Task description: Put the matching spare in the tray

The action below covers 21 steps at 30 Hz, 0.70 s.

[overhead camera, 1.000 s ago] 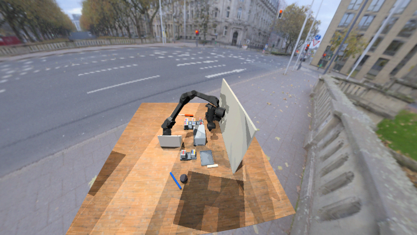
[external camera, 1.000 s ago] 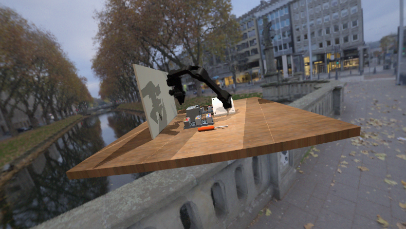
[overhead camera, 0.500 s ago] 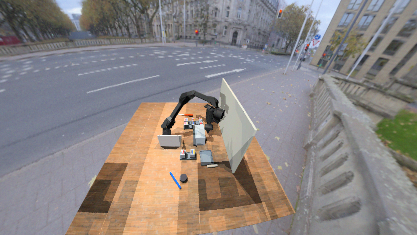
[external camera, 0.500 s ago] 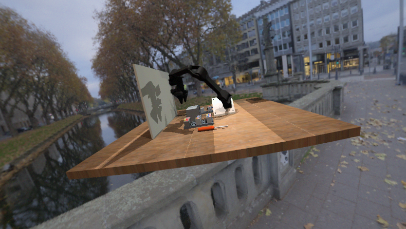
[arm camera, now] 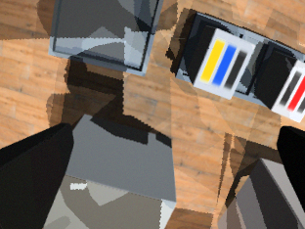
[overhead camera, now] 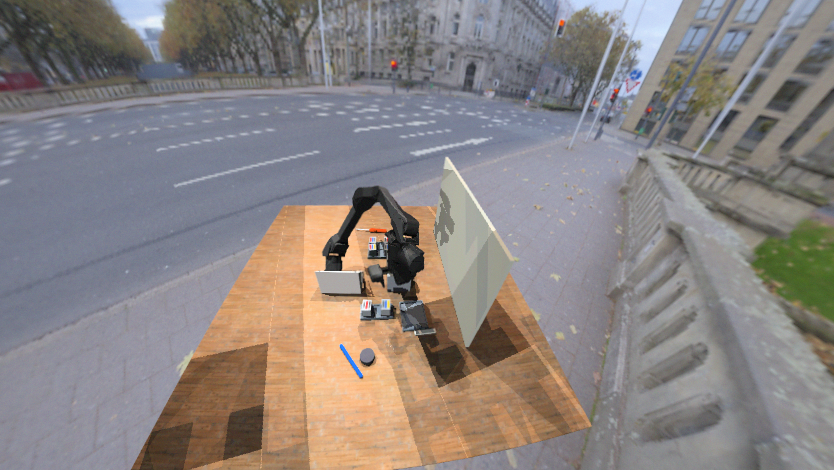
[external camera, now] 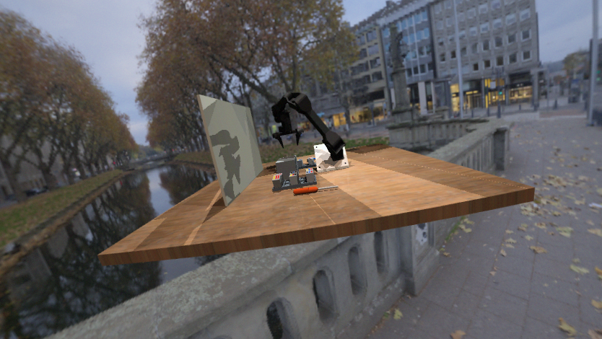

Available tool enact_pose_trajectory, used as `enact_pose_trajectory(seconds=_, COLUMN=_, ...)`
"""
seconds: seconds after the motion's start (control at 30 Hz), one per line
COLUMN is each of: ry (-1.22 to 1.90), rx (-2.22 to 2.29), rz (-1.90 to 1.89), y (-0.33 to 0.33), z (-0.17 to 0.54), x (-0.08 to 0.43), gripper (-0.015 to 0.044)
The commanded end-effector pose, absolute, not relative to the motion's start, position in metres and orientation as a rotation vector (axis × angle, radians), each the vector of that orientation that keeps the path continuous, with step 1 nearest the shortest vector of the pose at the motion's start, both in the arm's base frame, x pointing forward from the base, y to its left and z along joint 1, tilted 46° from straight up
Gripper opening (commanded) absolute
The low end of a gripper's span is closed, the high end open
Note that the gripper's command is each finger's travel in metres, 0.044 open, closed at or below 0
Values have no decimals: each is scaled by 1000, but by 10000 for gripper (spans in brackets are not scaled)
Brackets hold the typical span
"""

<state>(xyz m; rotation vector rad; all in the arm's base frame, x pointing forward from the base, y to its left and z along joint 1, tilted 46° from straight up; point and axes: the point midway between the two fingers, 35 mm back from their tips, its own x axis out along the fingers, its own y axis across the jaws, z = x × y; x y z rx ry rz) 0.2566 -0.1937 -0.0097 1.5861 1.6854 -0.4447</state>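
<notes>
My gripper (overhead camera: 402,269) (external camera: 287,137) (arm camera: 177,135) is open and empty. It hangs over the mounted unit (overhead camera: 401,286) (external camera: 286,166) (arm camera: 120,158), a grey box. The unit's back and its code do not show. The grey tray (overhead camera: 414,317) (arm camera: 105,17) lies flat just beyond the unit. Beside it, one spare (arm camera: 222,63) has yellow and blue stripes and another spare (arm camera: 295,91) has grey and red stripes. This pair also shows in the top view (overhead camera: 376,308). More spares (overhead camera: 377,246) (external camera: 309,173) sit on the unit's other side.
A tall pale panel (overhead camera: 469,251) (external camera: 229,147) stands upright close beside the unit and tray. An orange screwdriver (overhead camera: 373,230) (external camera: 305,190), a blue pen (overhead camera: 350,360) and a black puck (overhead camera: 367,356) lie on the wooden table (overhead camera: 280,379). The arm's white base (overhead camera: 339,282) (external camera: 330,157) is near.
</notes>
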Motion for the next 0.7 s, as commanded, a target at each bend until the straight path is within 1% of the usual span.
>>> enact_pose_trajectory(seconds=0.0, ry=1696, rx=1823, rz=-747, y=-206, z=-38, x=223, gripper=440)
enact_pose_trajectory(seconds=0.27, ry=1696, rx=1823, rz=-747, y=-206, z=-38, x=223, gripper=440)
enact_pose_trajectory(seconds=0.43, ry=1696, rx=1823, rz=-746, y=-188, z=-53, x=223, gripper=309)
enact_pose_trajectory(seconds=0.47, ry=1696, rx=1823, rz=-746, y=-181, z=-58, x=223, gripper=300)
enact_pose_trajectory(seconds=0.67, ry=1696, rx=1824, rz=-745, y=-174, z=-63, x=223, gripper=300)
